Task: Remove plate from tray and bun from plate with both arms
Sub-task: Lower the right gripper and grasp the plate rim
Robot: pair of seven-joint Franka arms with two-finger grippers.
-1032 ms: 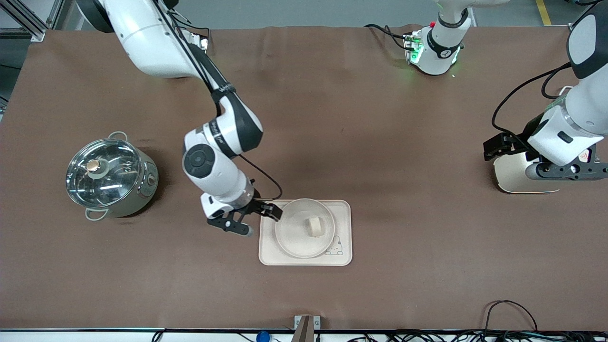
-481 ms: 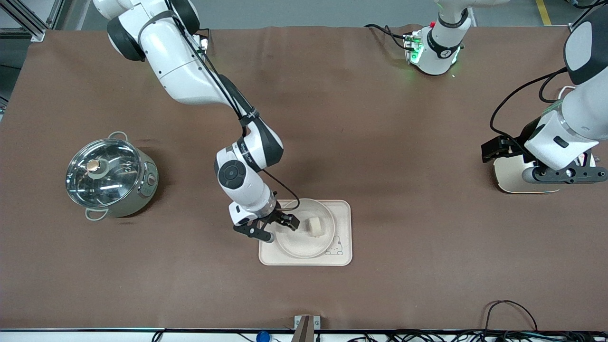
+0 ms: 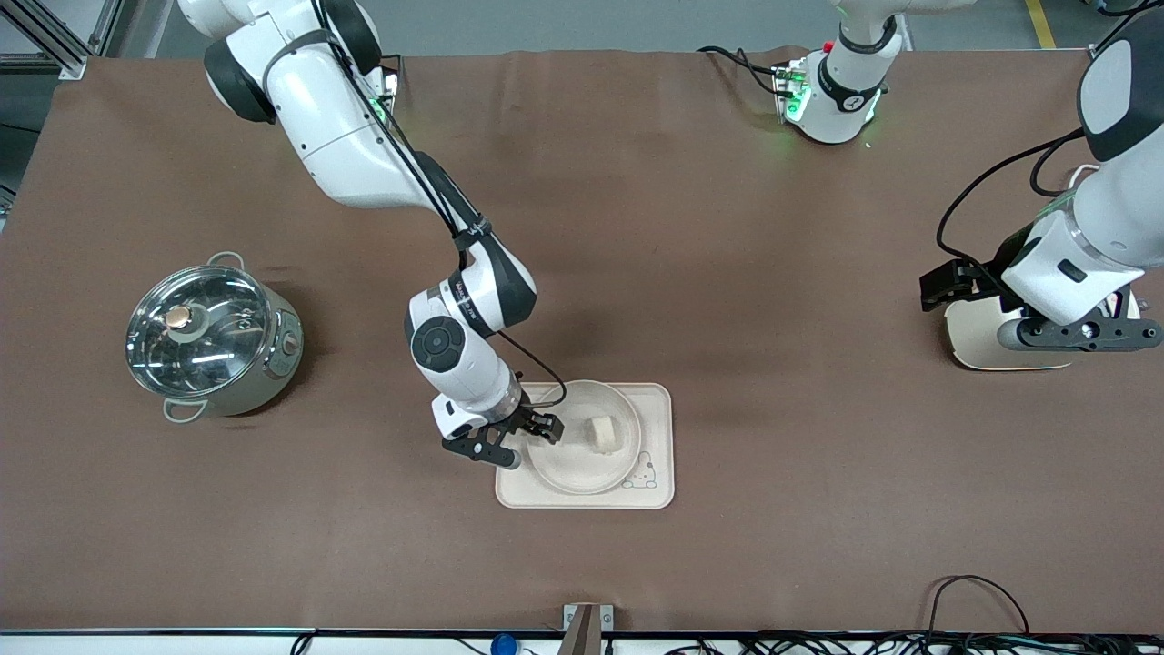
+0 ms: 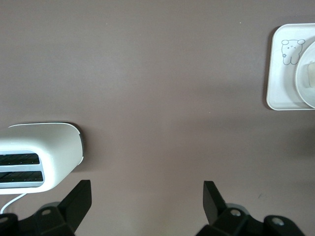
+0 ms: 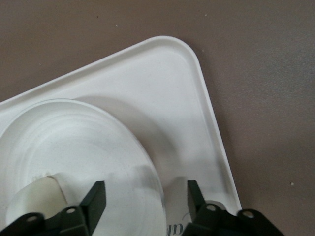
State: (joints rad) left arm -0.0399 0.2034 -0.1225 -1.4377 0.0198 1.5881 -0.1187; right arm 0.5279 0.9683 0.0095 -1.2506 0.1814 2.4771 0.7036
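Note:
The cream tray (image 3: 659, 409) lies near the table's middle. The round plate (image 3: 568, 464) sits on it, and the small pale bun (image 3: 601, 433) lies on the plate. My right gripper (image 3: 500, 448) is open and empty, low over the tray's edge at the right arm's end. In the right wrist view (image 5: 146, 201) one jaw stands over the plate (image 5: 74, 147) and one over the tray (image 5: 162, 83), with the bun (image 5: 37, 196) off to the side. My left gripper (image 3: 1078, 335) is open and empty over the white toaster, waiting; it also shows in the left wrist view (image 4: 146, 206).
A steel pot with a glass lid (image 3: 211, 341) stands toward the right arm's end. A white toaster (image 3: 987, 350) sits at the left arm's end and shows in the left wrist view (image 4: 42, 152), which also catches the tray (image 4: 280, 78). Cables run along the nearest table edge.
My right gripper moved from beside the tray in over the plate's rim, then eased back slightly. The left arm barely shifted. Plate and bun have not moved.

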